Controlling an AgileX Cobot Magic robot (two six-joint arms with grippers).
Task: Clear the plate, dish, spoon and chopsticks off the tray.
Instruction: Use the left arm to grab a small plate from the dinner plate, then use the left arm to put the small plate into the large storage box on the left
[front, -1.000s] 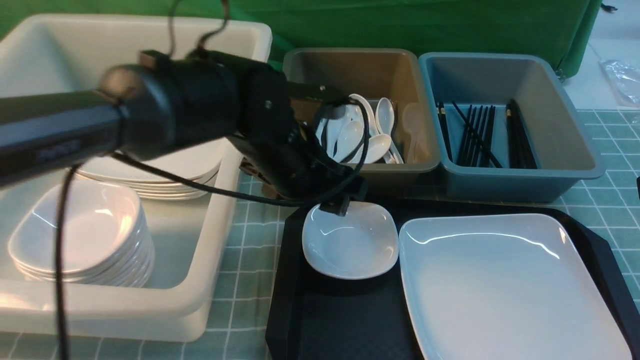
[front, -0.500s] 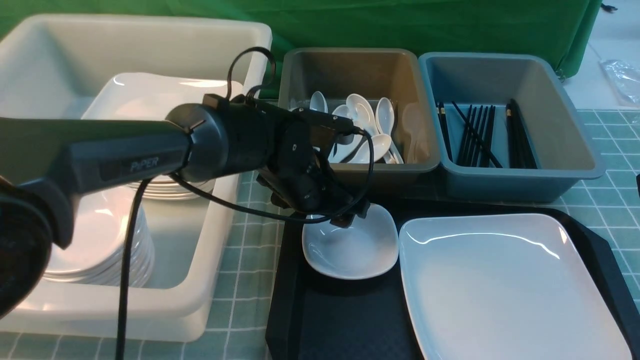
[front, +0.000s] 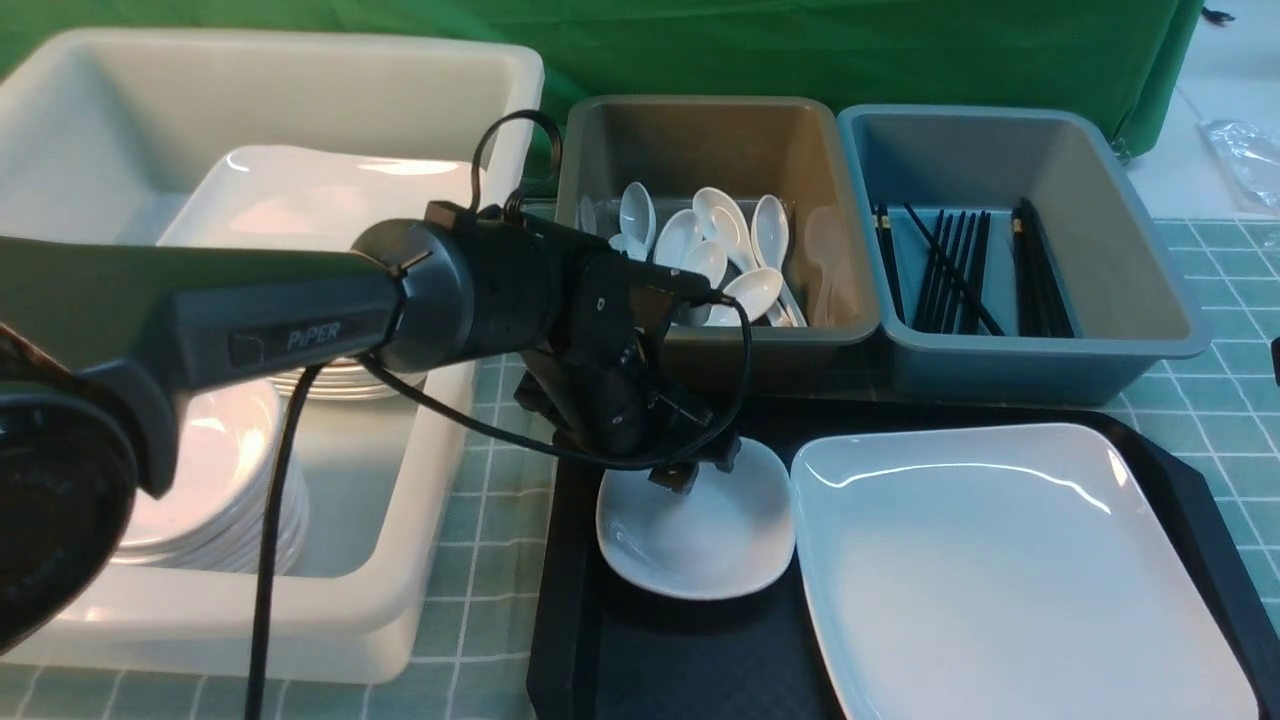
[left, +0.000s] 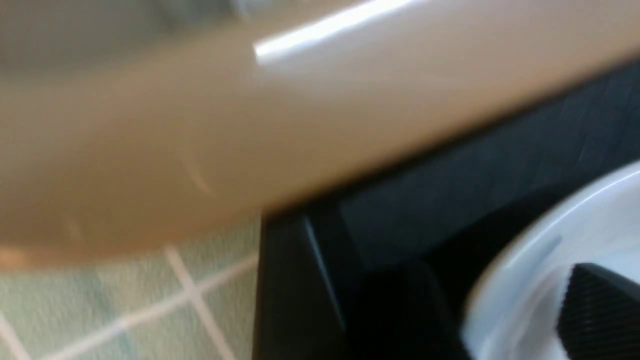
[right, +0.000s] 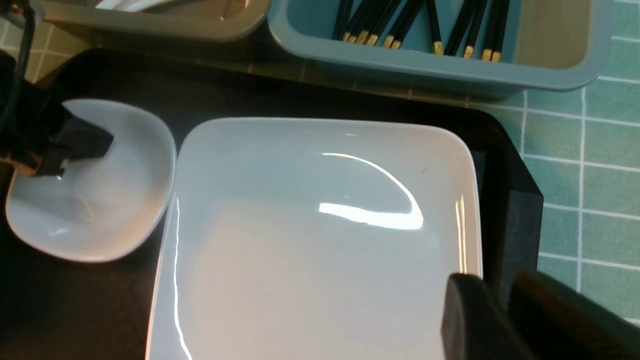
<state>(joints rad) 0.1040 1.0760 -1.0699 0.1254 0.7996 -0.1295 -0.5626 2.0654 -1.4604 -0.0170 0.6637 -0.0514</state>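
Observation:
On the left half of the black tray (front: 640, 660) sits a small white dish (front: 690, 535). My left gripper (front: 700, 468) straddles its far rim, one pad (left: 600, 310) inside the dish (left: 525, 280) and the other outside, with a gap still showing. The large white plate (front: 1000, 570) fills the tray's right half. In the right wrist view my right gripper (right: 492, 287) hangs part open above the plate's (right: 310, 240) right side; it is out of the front view. Spoons (front: 740, 260) and chopsticks (front: 950, 265) show only in the tubs, none on the tray.
A big cream tub (front: 400, 560) at the left holds stacked plates and small bowls. Behind the tray stand a grey tub (front: 700, 130) with the spoons and a blue tub (front: 1100, 180) with the chopsticks. A green checked cloth covers the table.
The left arm swung down onto the dish's far rim and its jaws narrowed. The dish shifted toward the near side. The plate slid slightly left.

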